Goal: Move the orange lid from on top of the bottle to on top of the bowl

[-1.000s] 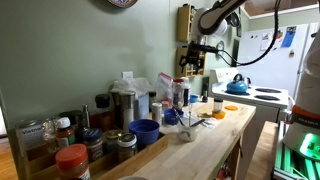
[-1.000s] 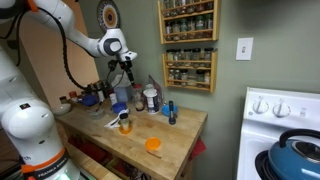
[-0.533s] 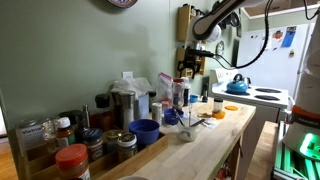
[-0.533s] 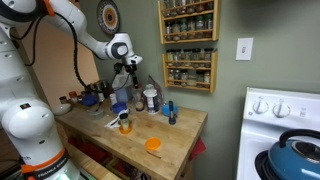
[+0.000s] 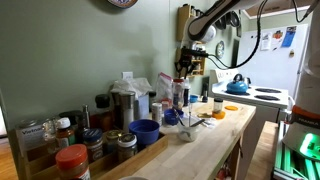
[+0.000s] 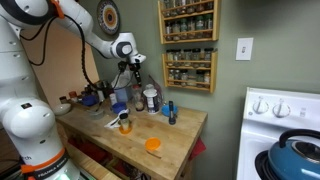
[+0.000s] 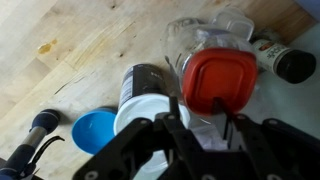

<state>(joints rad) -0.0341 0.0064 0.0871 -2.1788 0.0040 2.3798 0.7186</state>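
From the wrist view I look down on the orange lid [image 7: 218,78], which sits on the clear bottle [image 7: 200,40]. My gripper [image 7: 208,122] stands over it with one finger on either side of the lid's near edge. The jaws are narrowed, and I cannot tell whether they touch the lid. The blue bowl [image 7: 95,130] lies to the left of the bottle, beyond a white-lidded tub [image 7: 148,112]. In both exterior views the gripper [image 5: 183,68] [image 6: 135,72] hangs right at the top of the bottle [image 5: 180,95]. The blue bowl [image 5: 144,131] stands a little way along the counter.
Jars and tins crowd the back of the wooden counter [image 5: 215,140]. A squat jar with a wide orange-red lid [image 5: 72,158] stands in front. A dark jar [image 7: 145,80] and a dark-capped bottle [image 7: 295,65] flank the clear bottle. An orange disc [image 6: 152,145] lies on the counter, with a stove [image 5: 262,96] beyond.
The gripper has come down from above onto the top of the bottle. Its jaws have narrowed over the orange lid's near edge.
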